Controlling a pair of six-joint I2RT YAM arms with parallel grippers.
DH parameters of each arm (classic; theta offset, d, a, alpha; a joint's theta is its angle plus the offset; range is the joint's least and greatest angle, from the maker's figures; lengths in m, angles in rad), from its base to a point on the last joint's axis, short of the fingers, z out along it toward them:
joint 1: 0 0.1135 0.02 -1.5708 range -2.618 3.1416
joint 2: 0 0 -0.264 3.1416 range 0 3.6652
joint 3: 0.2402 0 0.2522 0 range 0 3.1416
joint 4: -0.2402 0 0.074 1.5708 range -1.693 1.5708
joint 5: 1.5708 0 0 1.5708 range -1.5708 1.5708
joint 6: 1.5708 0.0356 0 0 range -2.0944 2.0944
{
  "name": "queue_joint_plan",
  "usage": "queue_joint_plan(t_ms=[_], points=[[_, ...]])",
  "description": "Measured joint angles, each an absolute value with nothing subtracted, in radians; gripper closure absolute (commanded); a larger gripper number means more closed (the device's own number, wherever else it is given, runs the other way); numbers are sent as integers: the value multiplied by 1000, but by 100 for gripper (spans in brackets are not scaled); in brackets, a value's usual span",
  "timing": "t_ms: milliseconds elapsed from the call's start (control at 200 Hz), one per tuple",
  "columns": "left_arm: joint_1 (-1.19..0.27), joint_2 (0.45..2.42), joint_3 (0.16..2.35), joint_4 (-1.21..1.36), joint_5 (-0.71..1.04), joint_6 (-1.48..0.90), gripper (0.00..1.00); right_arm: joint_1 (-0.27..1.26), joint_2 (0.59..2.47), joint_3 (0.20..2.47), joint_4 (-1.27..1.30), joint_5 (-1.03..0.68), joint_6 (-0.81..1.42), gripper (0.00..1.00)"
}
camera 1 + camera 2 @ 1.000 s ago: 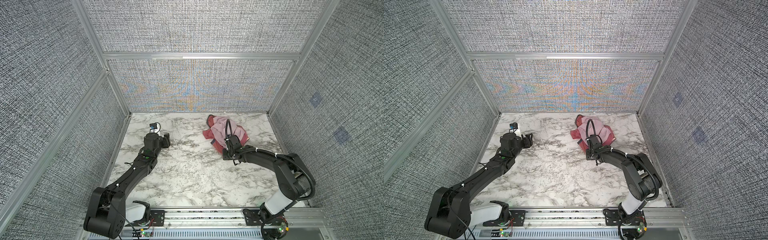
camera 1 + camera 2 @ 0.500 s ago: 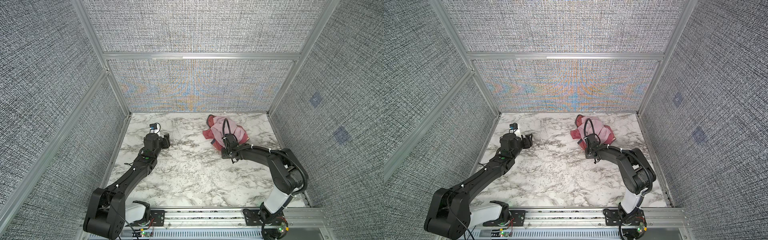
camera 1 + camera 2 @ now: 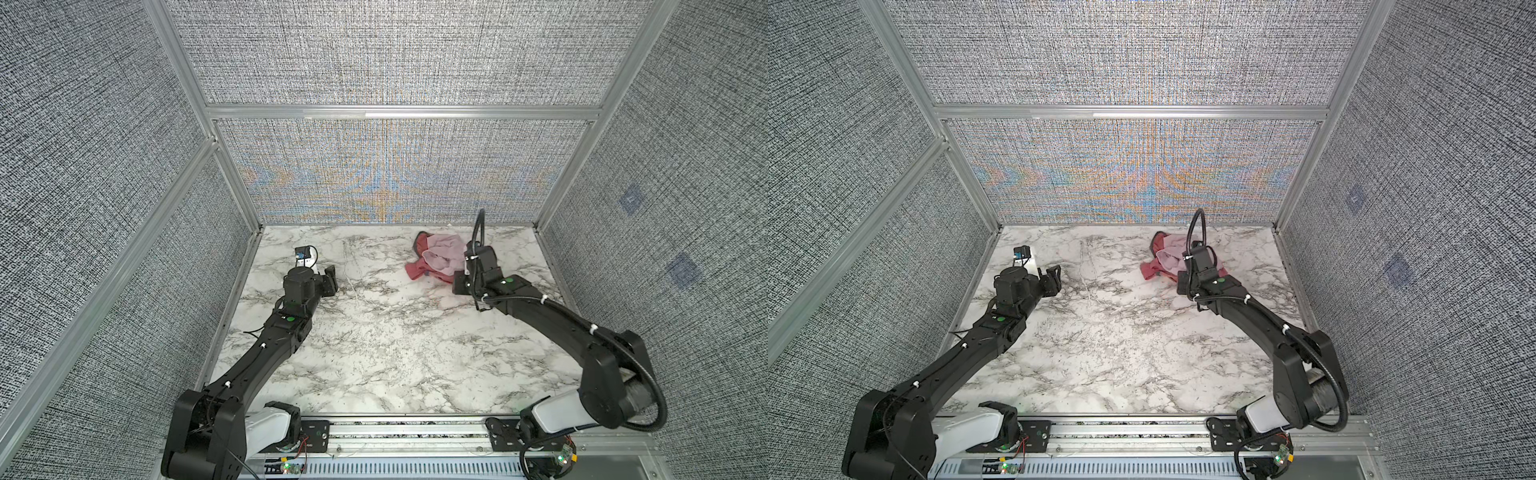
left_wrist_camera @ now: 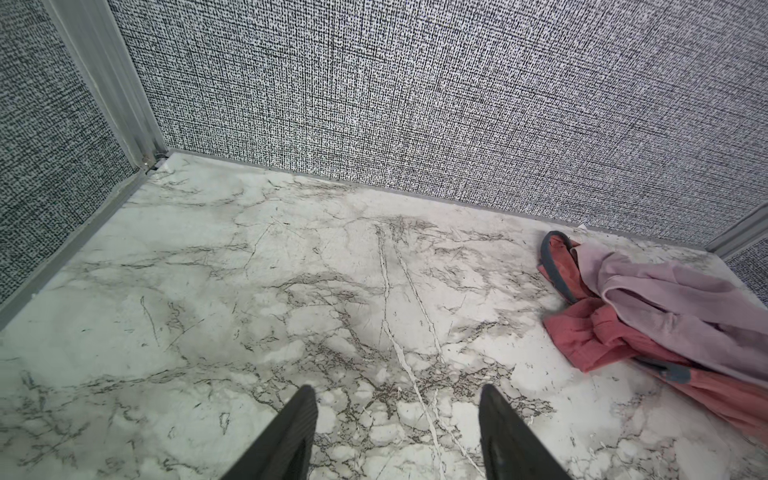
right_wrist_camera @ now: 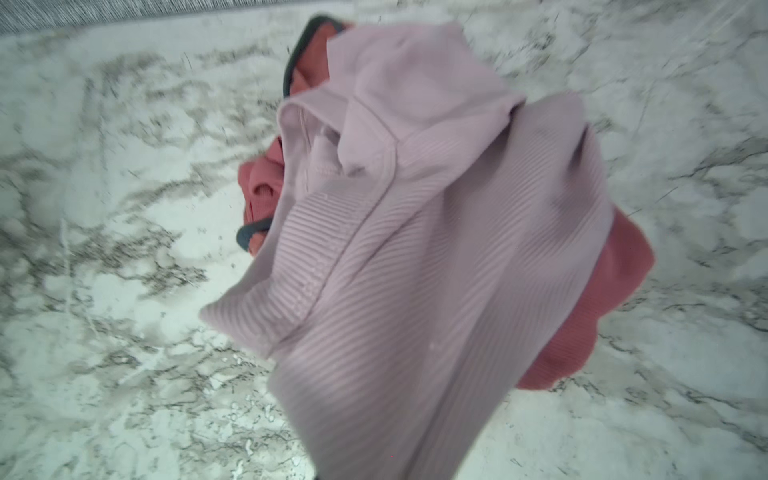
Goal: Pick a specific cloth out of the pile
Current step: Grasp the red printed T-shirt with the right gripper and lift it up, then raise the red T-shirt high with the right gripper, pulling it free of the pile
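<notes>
Currently right gripper clamped on the pale pink cloth atop the pile. Beneath it in the pile lies the coral cloth with grey-blue trim; left gripper jaws spread, empty, well apart from pile.

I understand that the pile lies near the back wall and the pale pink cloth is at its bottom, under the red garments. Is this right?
Not fully. The pale pink cloth lies on top of the pile, over the red garments; the right wrist view shows it. The pile does lie near the back wall.
</notes>
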State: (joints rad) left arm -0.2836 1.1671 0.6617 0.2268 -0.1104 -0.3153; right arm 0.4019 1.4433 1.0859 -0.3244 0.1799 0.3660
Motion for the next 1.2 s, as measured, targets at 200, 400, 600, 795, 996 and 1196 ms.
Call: queue_joint_plan(t_ms=[200, 400, 600, 795, 996, 1196], points=[[-284, 1141, 662, 215, -125, -302, 36, 304, 1342, 1155, -366, 108, 363, 100], [-284, 1131, 662, 200, -131, -289, 36, 206, 1325, 1269, -411, 14, 355, 100], [-284, 1114, 662, 186, -132, -288, 36, 176, 1334, 1422, -457, -60, 331, 100], [-284, 1097, 662, 184, -139, -286, 36, 168, 1350, 1557, -492, -138, 334, 100], [-284, 1079, 665, 179, -140, -285, 36, 172, 1350, 1694, -519, -290, 344, 100], [-284, 1057, 696, 159, -143, -285, 36, 206, 1372, 1853, -537, -455, 345, 100]])
